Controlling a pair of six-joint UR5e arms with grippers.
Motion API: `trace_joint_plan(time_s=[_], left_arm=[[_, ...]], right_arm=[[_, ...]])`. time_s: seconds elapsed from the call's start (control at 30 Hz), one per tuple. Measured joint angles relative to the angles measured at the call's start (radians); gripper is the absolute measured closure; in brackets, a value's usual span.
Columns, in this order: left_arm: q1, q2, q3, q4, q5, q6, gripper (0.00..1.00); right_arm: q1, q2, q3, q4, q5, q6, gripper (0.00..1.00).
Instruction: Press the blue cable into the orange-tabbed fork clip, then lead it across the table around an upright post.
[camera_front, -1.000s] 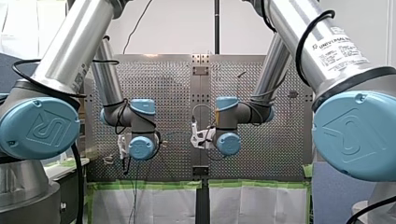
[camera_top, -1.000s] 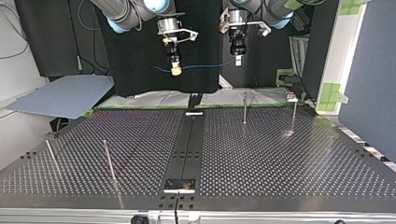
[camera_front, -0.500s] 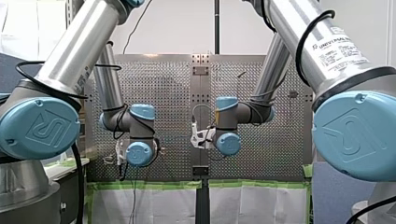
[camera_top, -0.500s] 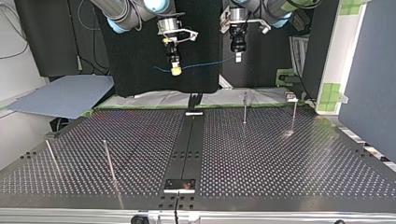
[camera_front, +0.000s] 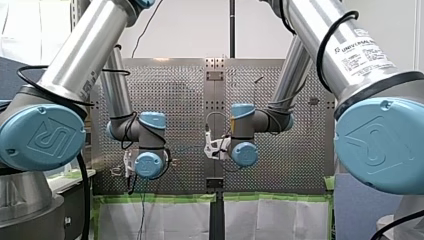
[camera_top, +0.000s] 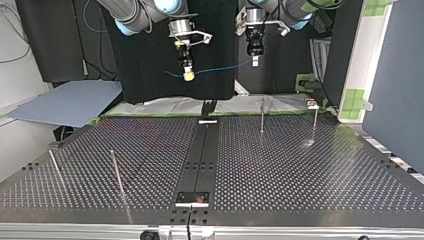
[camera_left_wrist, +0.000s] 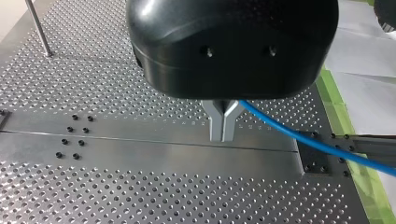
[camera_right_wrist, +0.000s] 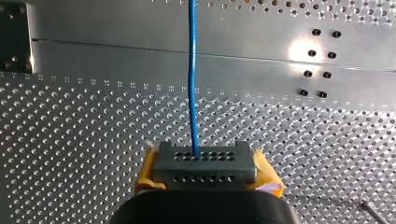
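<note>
Progress: early, by my read; neither step shows as done. The blue cable hangs in the air btwn the 2 grippers, high over the far end of the centre rail as the top view has it. It touches nothing on the table.

Left gripper: metal fingers pinched tight together, w/ the cable coming out at their side and running off in a slight sag. I judge it clamped on the cable. The rail's plain strip lies right below.

Right gripper: jaws closed on the cable, yellow pads either side of a dark holed block. The cable runs straight ahead across the rail. In the top view a short tail sticks out past this gripper, away from the rail.

Orange-tabbed fork clip: can't pick it out in any view. A small fixture sits at the table's far edge, well right of the rail in the top view. It's too small to tell if that's the clip.

Posts: 4 upright. 2 stand right of the rail in the top view, the inner post and outer post. The other 2 stand left of it. No cable near any.

Left to do: bring the cable down, seat it in the clip, then lead it over the rail & round 1 post, i.e. approx. all of it.
</note>
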Motion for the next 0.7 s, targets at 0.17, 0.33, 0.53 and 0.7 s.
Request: trace_joint_plan(time_s=[0.17, 0.33, 0.53, 0.7], left_arm=[[0.000, 0.000, 0.000, 0.000, 0.000, 0.000, 1.00], [0.000, 0.000, 0.000, 0.000, 0.000, 0.000, 1.00], [0.000, 0.000, 0.000, 0.000, 0.000, 0.000, 1.00], [0.000, 0.000, 0.000, 0.000, 0.000, 0.000, 1.00]], right_arm=[[0.031, 0.011, -0.005, 0.031, 0.031, 0.031, 0.98], [0.064, 0.013, -0.006, 0.077, 0.076, 0.058, 0.98], [0.072, 0.013, -0.006, 0.136, 0.137, 0.063, 0.98], [0.073, 0.013, -0.006, 0.152, 0.155, 0.064, 0.98]])
